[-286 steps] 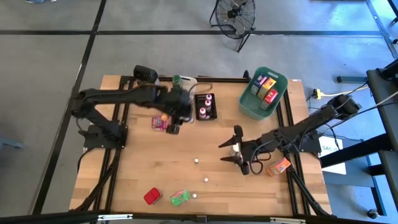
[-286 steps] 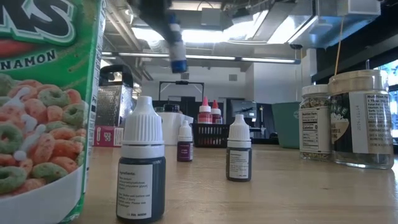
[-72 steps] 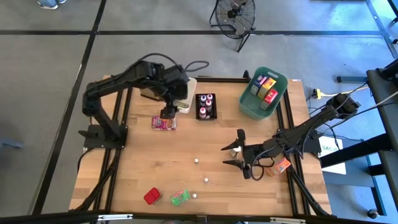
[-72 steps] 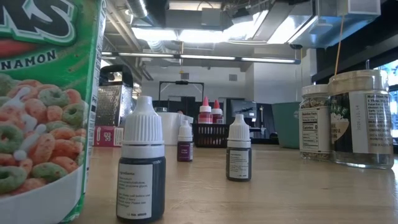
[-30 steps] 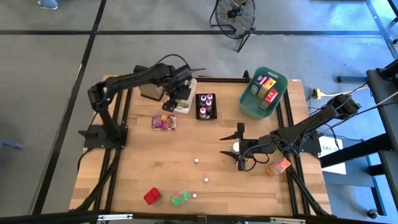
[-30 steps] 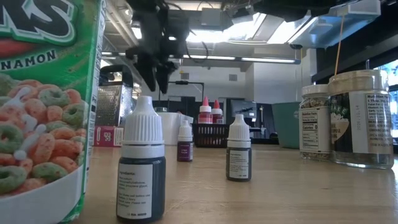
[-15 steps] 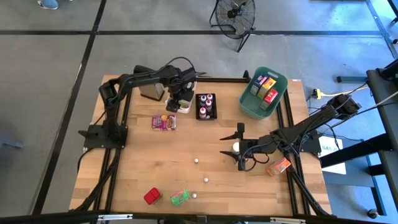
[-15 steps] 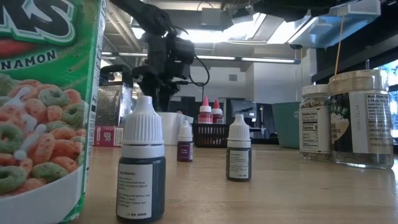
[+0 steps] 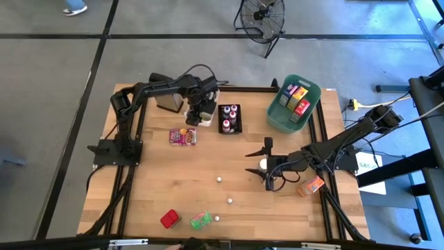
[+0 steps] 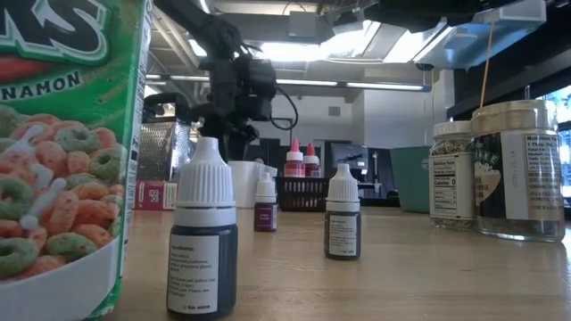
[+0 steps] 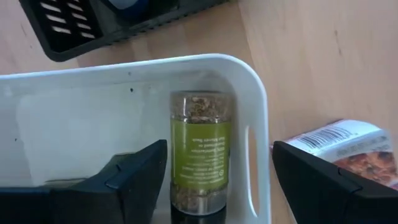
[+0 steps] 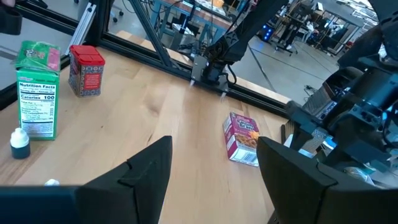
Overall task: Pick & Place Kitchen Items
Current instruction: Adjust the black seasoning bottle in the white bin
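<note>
Item: spice jar (image 11: 200, 152), lying in white bin (image 11: 261, 162), far left of table. Left gripper (image 11: 214, 177) above it, fingers apart, nothing held. Advice: lift straight up, clearing bin walls.

A wooden table (image 9: 173, 173) on a black frame carries everything. Near its far edge stand a grey grater (image 9: 166, 101), a white bin (image 9: 206, 117) and a black bin (image 9: 229, 119) side by side, and a teal bin (image 9: 276, 117) fills the far right corner. A pink packet (image 9: 183, 137) lies just in front of the white bin. Toward the middle sit two tiny white-capped bottles (image 9: 219, 179), well apart from the bins. By the near edge lie a red packet (image 9: 168, 219) and a green packet (image 9: 200, 221), close together, with another small bottle (image 9: 216, 218) just beside the green one. An orange packet (image 9: 312, 185) lies near the right edge.
</note>
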You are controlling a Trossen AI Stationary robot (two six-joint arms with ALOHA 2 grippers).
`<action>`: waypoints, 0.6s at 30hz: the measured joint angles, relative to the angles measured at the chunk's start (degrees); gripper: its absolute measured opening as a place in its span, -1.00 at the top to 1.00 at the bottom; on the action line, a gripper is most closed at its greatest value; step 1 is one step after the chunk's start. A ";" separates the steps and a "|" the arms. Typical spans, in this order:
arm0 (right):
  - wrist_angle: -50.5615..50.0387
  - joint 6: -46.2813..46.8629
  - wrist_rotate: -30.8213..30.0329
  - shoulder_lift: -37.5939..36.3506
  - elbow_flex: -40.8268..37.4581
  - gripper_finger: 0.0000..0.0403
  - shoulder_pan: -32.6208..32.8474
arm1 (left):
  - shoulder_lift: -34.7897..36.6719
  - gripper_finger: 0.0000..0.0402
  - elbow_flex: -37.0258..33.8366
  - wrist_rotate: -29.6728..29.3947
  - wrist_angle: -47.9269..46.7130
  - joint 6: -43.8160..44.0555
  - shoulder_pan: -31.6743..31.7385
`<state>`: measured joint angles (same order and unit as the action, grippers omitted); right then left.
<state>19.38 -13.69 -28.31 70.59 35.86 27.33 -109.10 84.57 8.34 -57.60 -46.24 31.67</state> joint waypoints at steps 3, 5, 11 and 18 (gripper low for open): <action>-0.01 0.00 0.03 0.00 -0.01 -0.17 0.00 | 0.02 -0.42 -1.12 -0.03 1.01 -0.01 0.08; -0.11 0.00 0.03 0.00 -0.01 -0.17 0.00 | 0.02 -0.43 -1.17 -0.06 1.13 -0.02 0.08; -0.11 0.00 0.02 -0.02 -0.02 -0.17 -0.48 | 0.59 -0.42 -1.24 -0.09 1.58 0.25 0.05; -1.57 2.32 0.02 0.00 -0.02 -0.17 -2.02 | 0.74 -0.43 0.54 -0.22 0.38 0.19 0.11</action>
<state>17.81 -11.37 -28.29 70.59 35.83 25.31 -108.36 85.10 8.12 -57.22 -46.05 31.78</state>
